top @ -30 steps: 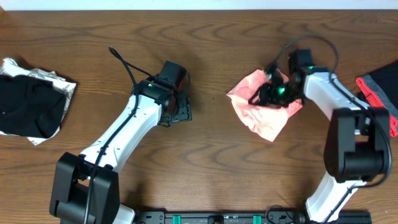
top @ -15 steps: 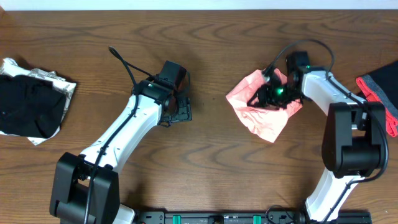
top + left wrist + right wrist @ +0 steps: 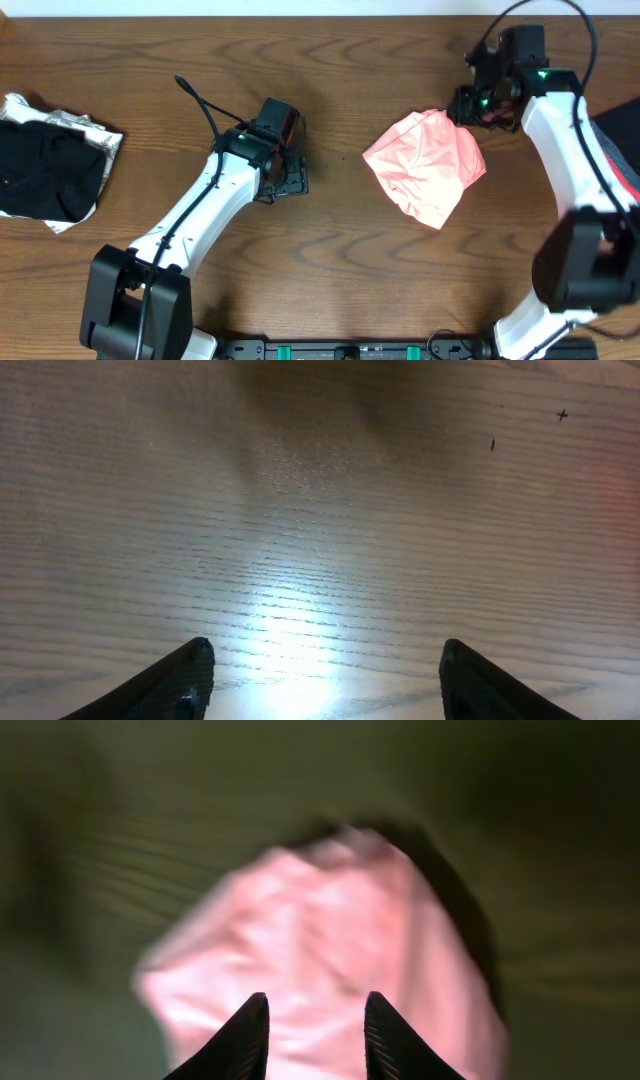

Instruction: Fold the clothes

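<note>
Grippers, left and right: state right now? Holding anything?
Left gripper: open wide, holding nothing, over the table.
Right gripper: open a little, holding nothing; the pink T-shirt lies loose below.

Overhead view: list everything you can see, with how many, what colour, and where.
T-shirt: one, salmon pink, crumpled, right of centre on the table
Silvery sheet: one, silver-white, crinkled, left edge
Black garment: one, black, lying on the sheet
Dark cloth: one, dark grey, right edge, partly hidden
Table: one, brown wood
Left pincer: one, black, open, over bare wood left of centre
Right pincer: one, black, slightly open, empty, by the T-shirt's far right corner
</note>
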